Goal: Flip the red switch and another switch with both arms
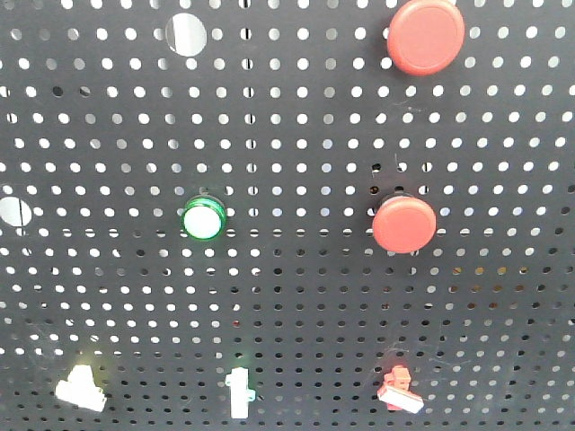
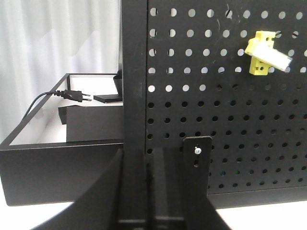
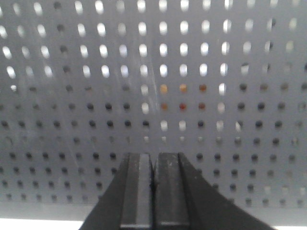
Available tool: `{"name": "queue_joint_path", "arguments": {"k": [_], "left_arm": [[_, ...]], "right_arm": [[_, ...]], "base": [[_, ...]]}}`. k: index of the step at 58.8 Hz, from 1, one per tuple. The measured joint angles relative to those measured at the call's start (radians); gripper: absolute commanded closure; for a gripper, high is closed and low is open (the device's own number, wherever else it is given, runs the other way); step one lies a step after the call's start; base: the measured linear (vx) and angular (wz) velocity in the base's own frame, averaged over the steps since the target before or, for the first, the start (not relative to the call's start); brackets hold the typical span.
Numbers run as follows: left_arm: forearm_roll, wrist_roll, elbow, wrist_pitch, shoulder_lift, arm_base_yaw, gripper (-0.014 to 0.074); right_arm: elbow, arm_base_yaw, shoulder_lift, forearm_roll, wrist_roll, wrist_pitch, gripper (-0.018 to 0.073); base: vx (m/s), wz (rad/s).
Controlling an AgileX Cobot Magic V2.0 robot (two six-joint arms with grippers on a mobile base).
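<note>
1. The black pegboard (image 1: 287, 135) filled the front view. Three small switches sat in a row along its lower edge.
2. The red switch (image 1: 400, 391) was at lower right, its white tip angled down to the right. It sat below the lower of two round red buttons (image 1: 404, 224).
3. The yellow switch (image 1: 81, 388) was at lower left, well apart from the red one. A white switch (image 1: 239, 393) stood between them.
4. A green-ringed button (image 1: 204, 220) was at mid-board. Neither arm appeared in the front view.
5. In the left wrist view, the left gripper (image 2: 147, 155) had its fingers pressed together with nothing between them. It was low beside the board's left edge post. The yellow switch was up and to the right, well clear of it.
6. A black bracket (image 2: 197, 153) with a screw was just right of the fingertips. A black tray (image 2: 29, 143) with a plug (image 2: 72, 95) on its rim lay to the left.
7. The right gripper (image 3: 153, 160) was also closed tight and empty, facing bare board. The red switch did not show in that view.
</note>
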Motion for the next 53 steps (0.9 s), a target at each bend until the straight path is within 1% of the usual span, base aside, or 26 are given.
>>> {"name": "queue_joint_path", "arguments": {"k": [5, 10, 14, 18, 21, 24, 28, 32, 37, 45, 53], "left_arm": [[0.0, 0.0, 0.0, -0.034, 0.0, 0.0, 0.0594], [0.0, 0.0, 0.0, -0.112, 0.0, 0.0, 0.0594], [0.0, 0.0, 0.0, -0.193, 0.0, 0.0, 0.0594], [0.0, 0.0, -0.016, -0.235, 0.0, 0.0, 0.0594], [0.0, 0.0, -0.052, -0.21, 0.0, 0.0, 0.0594], [0.0, 0.001, -0.12, -0.171, 0.005, 0.0, 0.0594], [0.0, 0.001, -0.246, -0.121, 0.046, 0.0, 0.0594], [0.003, 0.001, -0.377, -0.058, 0.128, 0.0, 0.0594], [0.003, 0.001, -0.498, 0.022, 0.237, 0.0, 0.0594], [0.003, 0.001, -0.635, 0.127, 0.397, 0.0, 0.0594], [0.003, 0.001, -0.68, 0.172, 0.456, 0.0, 0.0594]], "right_arm": [[0.0, 0.0, 0.0, 0.0, 0.0, -0.081, 0.0566], [-0.004, 0.0, 0.0, -0.001, 0.0, -0.168, 0.0566], [-0.043, 0.0, 0.0, -0.001, 0.001, -0.163, 0.0566], [-0.145, 0.0, 0.0, -0.003, 0.001, -0.097, 0.0566], [-0.245, 0.0, 0.011, -0.004, 0.001, -0.024, 0.0566], [-0.356, 0.0, 0.046, -0.004, 0.0, 0.053, 0.0566], [-0.499, 0.0, 0.115, -0.005, -0.002, 0.146, 0.0566], [-0.628, 0.0, 0.199, -0.007, -0.006, 0.227, 0.0566], [-0.77, 0.0, 0.305, -0.008, -0.01, 0.285, 0.0566], [-0.877, 0.0, 0.419, -0.008, -0.006, 0.309, 0.0566], [-0.899, 0.0, 0.453, 0.001, 0.0, 0.307, 0.0566]], "base": [[0.0, 0.0], [0.0, 0.0], [0.0, 0.0], [0.0, 0.0], [0.0, 0.0], [0.0, 0.0], [0.0, 0.0], [0.0, 0.0], [0.0, 0.0], [0.0, 0.0], [0.0, 0.0]]}}
